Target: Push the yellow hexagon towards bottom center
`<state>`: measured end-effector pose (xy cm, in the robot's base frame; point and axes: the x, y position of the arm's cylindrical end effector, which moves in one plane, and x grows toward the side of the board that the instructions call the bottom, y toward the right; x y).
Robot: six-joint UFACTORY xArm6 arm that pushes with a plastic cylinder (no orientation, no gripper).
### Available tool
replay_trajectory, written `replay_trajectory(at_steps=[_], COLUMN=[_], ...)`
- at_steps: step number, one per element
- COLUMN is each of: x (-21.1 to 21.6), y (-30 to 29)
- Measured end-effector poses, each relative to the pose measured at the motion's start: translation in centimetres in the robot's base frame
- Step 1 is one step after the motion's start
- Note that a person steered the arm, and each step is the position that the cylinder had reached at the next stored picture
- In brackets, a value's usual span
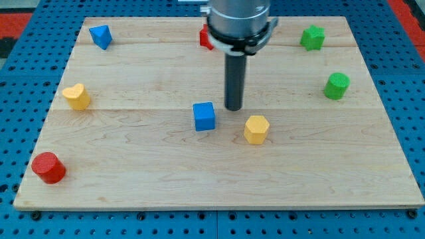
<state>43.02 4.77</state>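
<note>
The yellow hexagon (256,129) lies on the wooden board (133,172) a little right of the middle. My tip (234,107) rests on the board just up and to the left of the hexagon, a small gap apart from it. A blue cube (204,116) sits just left of my tip, close to the hexagon's left side.
A yellow heart-shaped block (77,96) is at the left, a red cylinder (48,167) at the bottom left, a blue block (100,36) at the top left. A red block (206,38) is partly hidden behind the arm. A green star-like block (312,37) and a green cylinder (337,85) are at the right.
</note>
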Motion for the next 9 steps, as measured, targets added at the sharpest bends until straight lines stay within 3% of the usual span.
replay_trajectory(at_steps=[1, 3, 5, 6, 7, 8, 9], x=[-0.2, 6.1, 6.6, 5.5, 3.1, 4.1, 7.5], y=[4.3, 6.7, 3.0, 5.9, 5.1, -0.4, -2.2])
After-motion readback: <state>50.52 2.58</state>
